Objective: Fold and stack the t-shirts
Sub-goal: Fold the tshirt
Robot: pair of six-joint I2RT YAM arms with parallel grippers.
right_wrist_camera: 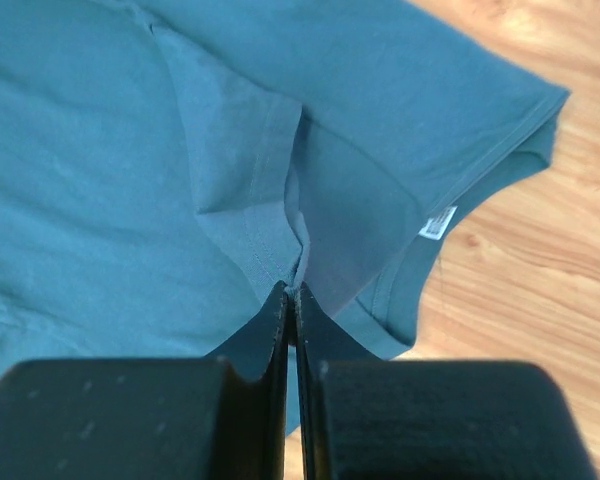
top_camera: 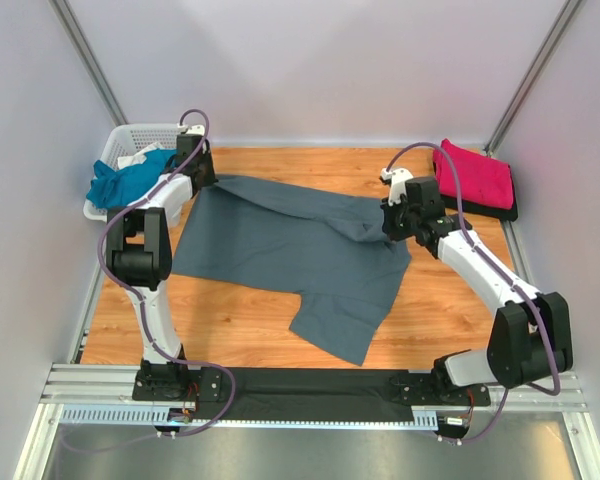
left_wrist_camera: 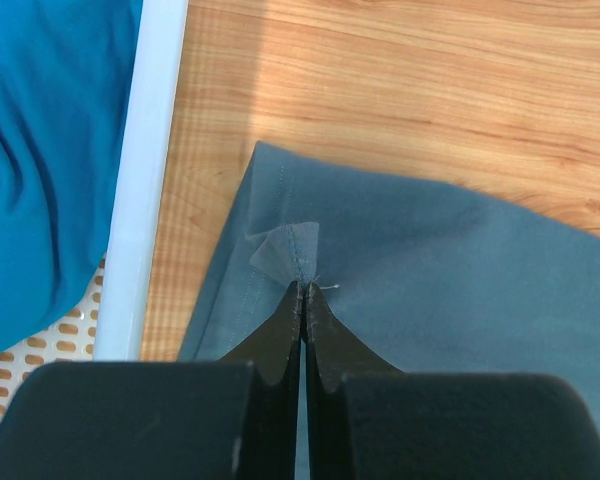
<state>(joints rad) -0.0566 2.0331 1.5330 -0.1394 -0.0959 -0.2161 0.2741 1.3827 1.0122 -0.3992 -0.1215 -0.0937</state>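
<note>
Folding step, apparently: your left gripper and right gripper pinch the grey t-shirt; next, release both edges.

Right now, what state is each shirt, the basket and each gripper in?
grey t-shirt: partly folded, spread on the table, pinched at two edges.
pink t-shirt: folded, lying on a dark folded cloth.
teal t-shirt: crumpled, in the basket.
basket: upright, holding the teal t-shirt.
left gripper: shut on the grey t-shirt.
right gripper: shut on the grey t-shirt.
</note>
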